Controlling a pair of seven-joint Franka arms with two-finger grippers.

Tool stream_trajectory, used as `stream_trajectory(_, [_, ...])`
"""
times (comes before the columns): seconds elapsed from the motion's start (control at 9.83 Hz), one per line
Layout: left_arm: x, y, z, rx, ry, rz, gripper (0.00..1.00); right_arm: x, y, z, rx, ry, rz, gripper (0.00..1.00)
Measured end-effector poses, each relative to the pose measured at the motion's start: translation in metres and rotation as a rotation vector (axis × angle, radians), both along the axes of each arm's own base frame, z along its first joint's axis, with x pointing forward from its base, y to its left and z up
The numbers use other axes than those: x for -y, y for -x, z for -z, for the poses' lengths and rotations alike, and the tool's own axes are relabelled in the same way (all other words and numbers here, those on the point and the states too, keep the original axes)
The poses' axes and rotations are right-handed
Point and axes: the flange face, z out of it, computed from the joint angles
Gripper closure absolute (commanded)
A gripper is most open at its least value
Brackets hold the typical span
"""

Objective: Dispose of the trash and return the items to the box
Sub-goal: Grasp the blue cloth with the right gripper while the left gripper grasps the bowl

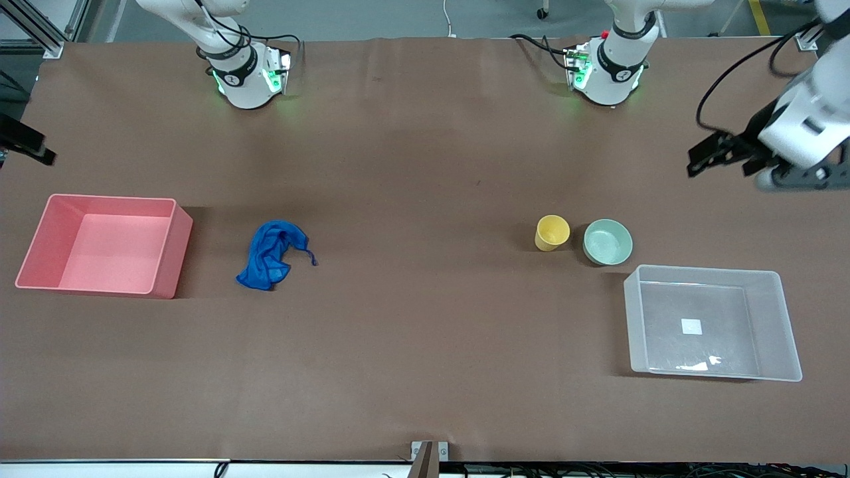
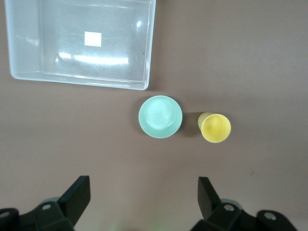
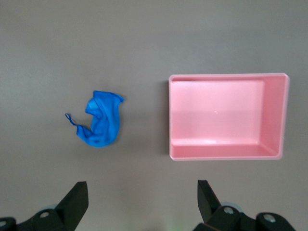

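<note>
The blue rag (image 1: 271, 254) lies on the table beside the pink bin (image 1: 166, 245); it also shows in the right wrist view (image 3: 102, 119). The yellow cup (image 1: 552, 232) and the mint-green bowl (image 1: 607, 241) stand side by side, a little farther from the front camera than the clear box (image 1: 783, 318). The left wrist view shows the bowl (image 2: 160, 116), the cup (image 2: 215, 127) and the box (image 2: 29, 72), which holds only its white sticker. My left gripper (image 1: 714, 154) (image 2: 144, 192) is open, high above the table at the left arm's end. My right gripper (image 3: 143, 192) is open and empty, high over the table.
The pink bin is empty (image 3: 274, 82) and stands at the right arm's end of the table. The two arm bases (image 1: 246, 79) (image 1: 607, 73) stand along the table's edge farthest from the front camera. A dark part (image 1: 26, 143) shows at the view's edge above the bin.
</note>
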Motion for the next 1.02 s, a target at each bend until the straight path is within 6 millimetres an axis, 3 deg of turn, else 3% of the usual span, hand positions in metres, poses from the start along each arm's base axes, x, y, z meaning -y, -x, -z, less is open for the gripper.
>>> stream_trajectory(0.31, [-0.015,0.006,0.104,0.045,0.000,-0.031,0.02,-0.057,-0.035,0.119,-0.057,0.002,0.021,0.00])
stream_trajectory(0.61, [-0.030,0.034,0.212,0.081,-0.003,-0.043,0.05,-0.104,-0.051,0.243,-0.059,-0.004,0.056,0.00])
stream_trajectory(0.81, [-0.032,0.033,0.264,0.081,-0.008,-0.047,0.08,-0.120,-0.030,0.338,0.001,-0.016,0.035,0.00])
stream_trajectory(1.02, [-0.032,0.030,0.307,0.075,-0.013,-0.047,0.10,-0.127,-0.011,0.407,-0.017,-0.019,0.025,0.00])
